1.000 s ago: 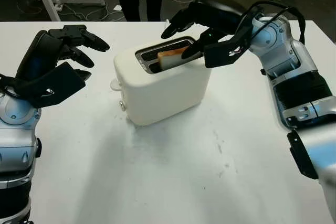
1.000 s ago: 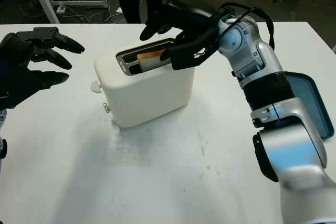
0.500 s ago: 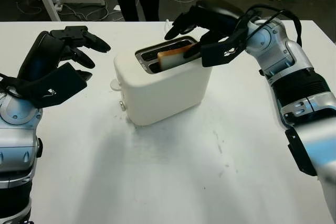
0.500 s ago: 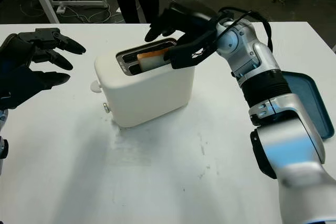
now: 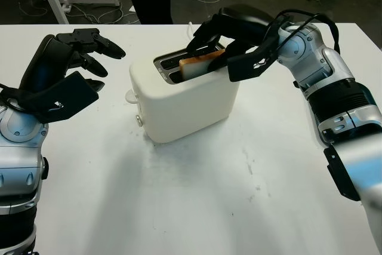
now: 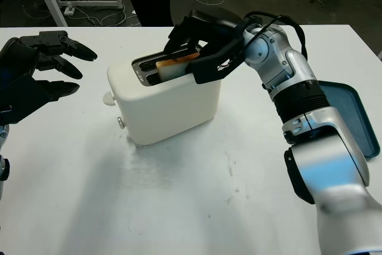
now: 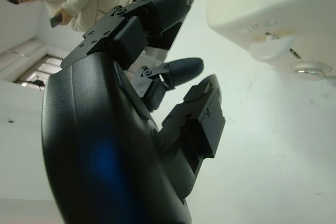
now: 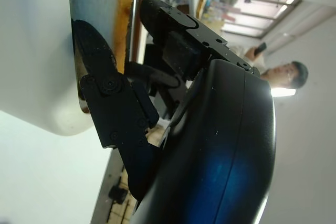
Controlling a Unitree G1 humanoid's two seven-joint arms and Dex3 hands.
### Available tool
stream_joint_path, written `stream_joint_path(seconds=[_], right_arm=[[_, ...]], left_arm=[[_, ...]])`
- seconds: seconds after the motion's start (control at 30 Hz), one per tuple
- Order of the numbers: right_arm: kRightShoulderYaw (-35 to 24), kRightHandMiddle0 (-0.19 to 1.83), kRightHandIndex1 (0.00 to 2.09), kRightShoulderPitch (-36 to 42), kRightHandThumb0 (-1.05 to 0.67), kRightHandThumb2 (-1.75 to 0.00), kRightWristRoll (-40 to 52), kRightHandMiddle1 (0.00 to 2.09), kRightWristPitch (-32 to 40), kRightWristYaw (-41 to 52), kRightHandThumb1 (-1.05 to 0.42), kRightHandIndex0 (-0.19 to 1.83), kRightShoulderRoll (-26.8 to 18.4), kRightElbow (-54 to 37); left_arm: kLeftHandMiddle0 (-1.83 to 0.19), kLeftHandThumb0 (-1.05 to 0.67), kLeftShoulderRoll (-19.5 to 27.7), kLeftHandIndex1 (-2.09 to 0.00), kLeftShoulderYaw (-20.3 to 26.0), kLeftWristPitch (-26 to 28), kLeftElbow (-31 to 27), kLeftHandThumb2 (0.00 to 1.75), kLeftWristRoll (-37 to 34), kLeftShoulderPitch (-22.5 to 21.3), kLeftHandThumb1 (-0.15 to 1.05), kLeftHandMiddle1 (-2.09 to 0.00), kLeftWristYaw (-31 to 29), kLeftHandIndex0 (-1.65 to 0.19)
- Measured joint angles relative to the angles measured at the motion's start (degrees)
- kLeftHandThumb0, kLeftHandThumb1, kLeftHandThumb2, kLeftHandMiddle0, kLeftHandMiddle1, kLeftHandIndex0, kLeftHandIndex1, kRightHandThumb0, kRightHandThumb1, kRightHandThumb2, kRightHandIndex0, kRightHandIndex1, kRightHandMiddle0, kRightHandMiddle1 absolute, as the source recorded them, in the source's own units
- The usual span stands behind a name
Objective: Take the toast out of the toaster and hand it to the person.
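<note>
At the white toaster, the right hand closes its fingers around the toast standing in the slot; lifting straight up comes next. Left hand open at nine o'clock.

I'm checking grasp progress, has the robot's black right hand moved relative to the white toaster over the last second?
Yes. The black right hand has come down and in over the white toaster, its fingers now closing around the slice of toast in the slot.
</note>
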Motion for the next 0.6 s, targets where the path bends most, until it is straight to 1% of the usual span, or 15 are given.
stream_joint_path(seconds=[0.1,0.17,0.23,0.27,0.33,0.37,0.4,0.43,0.47,0.5,0.57,0.6], right_arm=[[0.2,1.03,0.88,0.1,-0.27,-0.01,0.0,0.04,-1.0,0.0,-0.71,0.74,0.0,0.0],[0.2,1.08,0.82,0.5,-0.24,-0.01,0.7,0.06,-1.2,0.9,-0.73,0.88,0.1,0.1],[0.4,1.12,0.81,0.8,-0.29,-0.01,1.3,0.08,-1.2,2.4,-0.74,0.92,0.4,0.2],[0.7,1.17,0.84,0.8,-0.39,-0.01,1.3,0.11,-0.9,3.0,-0.76,0.95,0.4,0.2],[1.4,1.22,0.92,0.7,-0.47,-0.01,1.1,0.17,0.0,4.0,-0.79,0.95,0.3,0.0],[1.8,1.23,1.04,0.5,-0.52,-0.01,1.0,0.26,0.4,4.3,-0.81,0.95,0.3,0.0],[2.3,1.14,1.23,0.2,-0.57,0.0,0.9,0.55,0.5,4.8,-0.85,0.95,0.3,0.0],[2.7,1.07,1.3,-0.2,-0.59,0.0,0.7,0.73,0.5,5.1,-0.86,0.95,0.2,0.0],[3.2,0.98,1.5,-0.5,-0.62,0.0,0.5,1.05,0.5,5.2,-0.89,0.96,0.1,-0.1],[3.5,0.93,1.58,-0.7,-0.63,0.0,0.3,1.22,0.3,5.2,-0.9,0.96,0.0,-0.1],[4.1,0.88,1.63,-1.1,-0.64,-0.03,0.2,1.28,-0.1,5.2,-0.91,0.96,-0.3,0.0],[4.5,0.89,1.6,-1.3,-0.65,-0.05,0.0,1.23,-0.4,5.2,-0.92,0.95,-0.5,0.1]], left_arm=[[-0.69,0.58,0.0,-0.78,0.0,0.0,0.0,0.06,0.0,0.0,0.92,-1.15,0.0,-0.69],[-0.69,0.58,0.0,-0.78,0.0,0.0,0.0,0.05,0.0,0.0,0.92,-1.16,0.2,-0.69],[-0.7,0.58,0.0,-0.79,0.0,0.0,-0.1,0.05,0.0,0.0,0.92,-1.16,0.2,-0.69],[-0.69,0.57,0.0,-0.78,0.0,0.0,-0.1,0.05,0.0,0.1,0.92,-1.15,0.2,-0.69],[-0.69,0.57,0.0,-0.78,0.0,0.0,-0.1,0.05,0.0,0.2,0.92,-1.15,0.2,-0.69],[-0.69,0.58,0.0,-0.79,0.0,0.0,-0.1,0.05,0.0,0.2,0.92,-1.15,0.2,-0.69],[-0.69,0.58,0.0,-0.78,0.0,0.0,-0.2,0.06,0.0,0.3,0.92,-1.15,0.2,-0.69],[-0.68,0.58,0.0,-0.78,0.0,0.0,-0.2,0.06,0.0,0.3,0.92,-1.15,0.2,-0.69],[-0.68,0.59,0.0,-0.78,0.0,0.1,-0.3,0.07,0.0,0.3,0.92,-1.15,0.2,-0.68],[-0.67,0.59,0.0,-0.78,0.0,0.3,-0.4,0.07,0.0,0.3,0.92,-1.15,0.2,-0.68],[-0.68,0.59,0.0,-0.79,0.0,0.4,-0.5,0.07,0.0,0.3,0.92,-1.15,0.2,-0.69],[-0.68,0.59,0.0,-0.79,0.0,0.4,-0.5,0.06,0.0,0.3,0.92,-1.15,0.2,-0.69]])
